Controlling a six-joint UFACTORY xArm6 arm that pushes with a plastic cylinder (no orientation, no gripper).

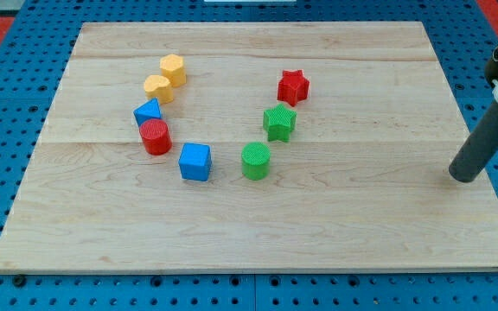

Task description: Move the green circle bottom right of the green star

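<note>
We are working with a bare rod and no jaws, so there is nothing to open, close or grip; our tip [465, 178] is resting on the board [258, 242] near its right edge, well apart from every block.

Nearest to the view's bottom, the green circle [255, 161] is sitting just beside the blue cube [194, 161], which is on its left. The circle is lying below and slightly left of the green star [279, 122], close to it but apparently not touching. So the task is looking barely begun: the circle needs to end up below and to the right of the star.

To do this well, we are judging that the tip should travel round below the circle to its left side, slipping into the gap by the cube, then push rightward along a line that keeps below the star. A centred contact matters, since a round block tends to roll off the rod.

Farther up, the red cylinder [155, 136], blue triangle [147, 112] and two yellow blocks [165, 78] are clustering at left, clear of the path. The red star [293, 85] is lying beyond the green one, also out of the way.
</note>
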